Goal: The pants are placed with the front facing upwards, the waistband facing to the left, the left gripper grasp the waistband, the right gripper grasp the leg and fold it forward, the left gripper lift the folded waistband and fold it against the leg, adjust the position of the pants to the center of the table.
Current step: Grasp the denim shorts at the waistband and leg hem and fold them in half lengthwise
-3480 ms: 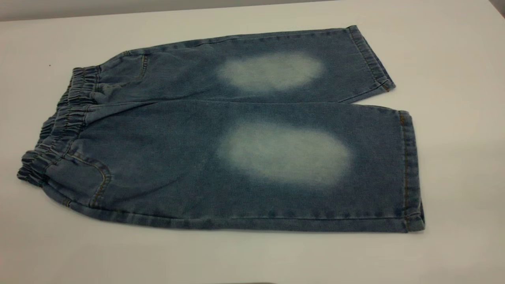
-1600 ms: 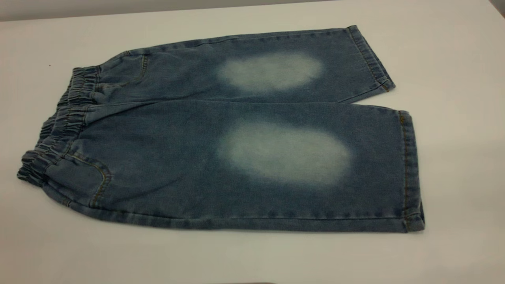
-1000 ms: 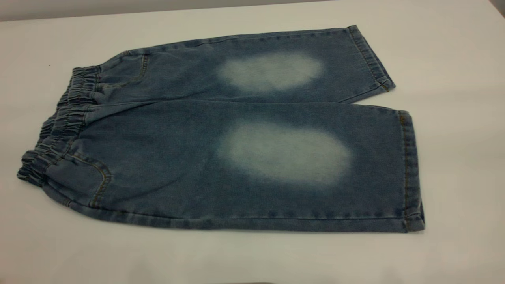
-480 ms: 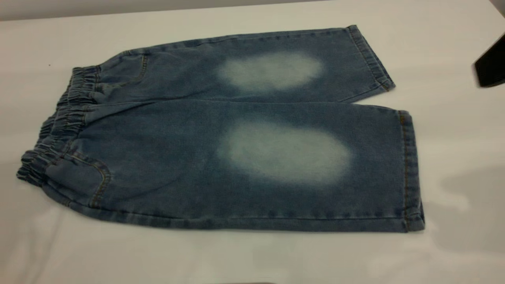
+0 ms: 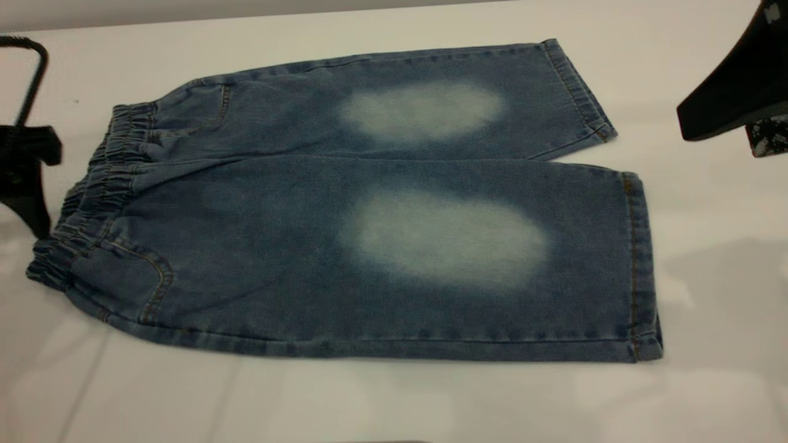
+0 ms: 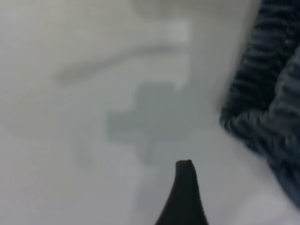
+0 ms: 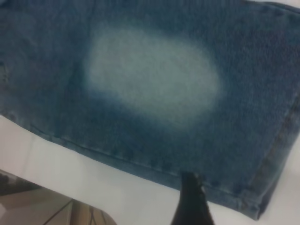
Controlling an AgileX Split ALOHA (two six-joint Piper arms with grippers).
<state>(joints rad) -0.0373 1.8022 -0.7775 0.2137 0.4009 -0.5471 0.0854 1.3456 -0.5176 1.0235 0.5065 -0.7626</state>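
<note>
Pants (image 5: 369, 209) lie flat between left pincer (image 5: 24, 178) and right pincer (image 5: 732, 98); finger spread unclear.

A robot test bench in a lab or workroom rather than a home: a bare white table (image 5: 708, 246) fills the exterior view, with a plain grey wall (image 5: 184, 9) behind its far edge. Black machine arm parts (image 5: 739, 86) reach in from the sides, one trailing a black cable (image 5: 34, 74).

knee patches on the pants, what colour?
Pale, faded whitish-blue ovals on darker blue denim pants; clearest in the exterior view.
</note>
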